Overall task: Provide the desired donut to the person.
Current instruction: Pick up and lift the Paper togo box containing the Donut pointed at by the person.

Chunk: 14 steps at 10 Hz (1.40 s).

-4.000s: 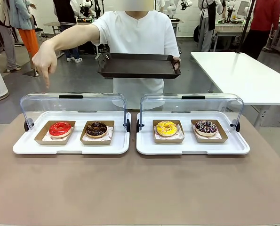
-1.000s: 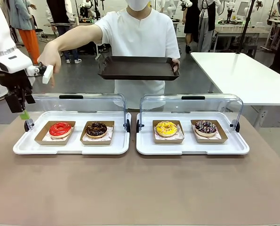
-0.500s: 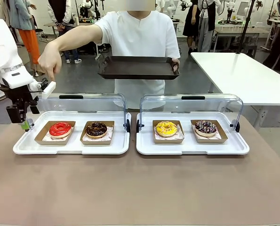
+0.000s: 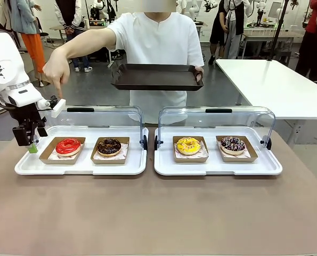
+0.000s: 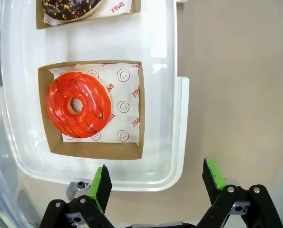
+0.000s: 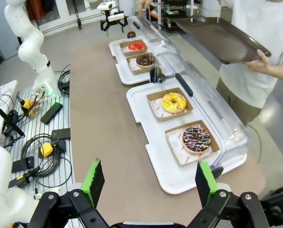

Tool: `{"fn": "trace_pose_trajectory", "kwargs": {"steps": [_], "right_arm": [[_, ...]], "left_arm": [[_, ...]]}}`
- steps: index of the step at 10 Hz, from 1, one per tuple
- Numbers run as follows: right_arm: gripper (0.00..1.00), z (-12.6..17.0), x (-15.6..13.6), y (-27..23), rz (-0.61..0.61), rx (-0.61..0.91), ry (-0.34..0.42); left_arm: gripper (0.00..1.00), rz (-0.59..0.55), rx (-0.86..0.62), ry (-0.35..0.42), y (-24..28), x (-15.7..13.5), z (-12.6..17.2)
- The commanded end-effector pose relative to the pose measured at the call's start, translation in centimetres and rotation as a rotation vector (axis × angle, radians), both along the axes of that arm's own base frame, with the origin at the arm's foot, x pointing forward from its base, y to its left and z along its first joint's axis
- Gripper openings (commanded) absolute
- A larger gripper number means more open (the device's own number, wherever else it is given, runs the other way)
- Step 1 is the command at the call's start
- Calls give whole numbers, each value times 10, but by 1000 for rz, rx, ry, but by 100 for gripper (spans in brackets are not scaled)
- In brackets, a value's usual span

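The person [image 4: 157, 40] in a white shirt points a hand [image 4: 56, 69] down over the left white tray [image 4: 25, 165] and holds a dark serving tray [image 4: 157, 76] in the other hand. Under the pointing hand, a red-glazed donut [image 4: 68, 145] [image 5: 78, 104] [image 6: 136, 46] lies in a brown paper box at that tray's left end. My left gripper [image 4: 31, 143] [image 5: 156, 178] hangs open just above the tray's left edge, beside the red donut's box and holding nothing. My right gripper [image 6: 149, 176] is open and empty, high above the table off the right tray's end.
A chocolate donut [image 4: 109, 146] shares the left tray. The right tray [image 4: 163, 168] holds a yellow donut [image 4: 188, 145] and a sprinkled chocolate donut [image 4: 233, 143]. Clear lids [image 4: 83, 114] stand raised behind both trays. A white table [image 4: 275, 80] stands at the back right.
My left arm has come down and moved right, from out of the front view to the left tray's edge beside the red donut. The person's hand keeps pointing.
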State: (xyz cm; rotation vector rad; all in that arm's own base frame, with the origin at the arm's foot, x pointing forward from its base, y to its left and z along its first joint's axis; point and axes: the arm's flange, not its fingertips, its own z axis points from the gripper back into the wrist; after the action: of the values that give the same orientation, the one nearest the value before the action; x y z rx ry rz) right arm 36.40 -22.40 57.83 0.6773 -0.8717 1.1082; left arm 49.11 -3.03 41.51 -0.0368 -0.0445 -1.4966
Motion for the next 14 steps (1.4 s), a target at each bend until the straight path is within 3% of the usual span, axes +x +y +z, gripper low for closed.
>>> {"fn": "trace_pose_trajectory", "kwargs": {"steps": [1, 4, 6, 8, 14], "right_arm": [[100, 0, 1, 0, -10, -6, 8], [100, 0, 1, 0, -10, -6, 8], [100, 0, 1, 0, -10, -6, 8], [100, 0, 1, 0, -10, -6, 8], [100, 0, 1, 0, -10, -6, 8]], "left_arm": [[100, -13, -1, -4, 2, -1, 1], [100, -3, 0, 0, -1, 0, 0], [100, -88, 4, 36, -3, 5, -25], [100, -186, 32, -8, -8, 3, -38], [100, -153, 32, -55, 1, 3, -68]]}}
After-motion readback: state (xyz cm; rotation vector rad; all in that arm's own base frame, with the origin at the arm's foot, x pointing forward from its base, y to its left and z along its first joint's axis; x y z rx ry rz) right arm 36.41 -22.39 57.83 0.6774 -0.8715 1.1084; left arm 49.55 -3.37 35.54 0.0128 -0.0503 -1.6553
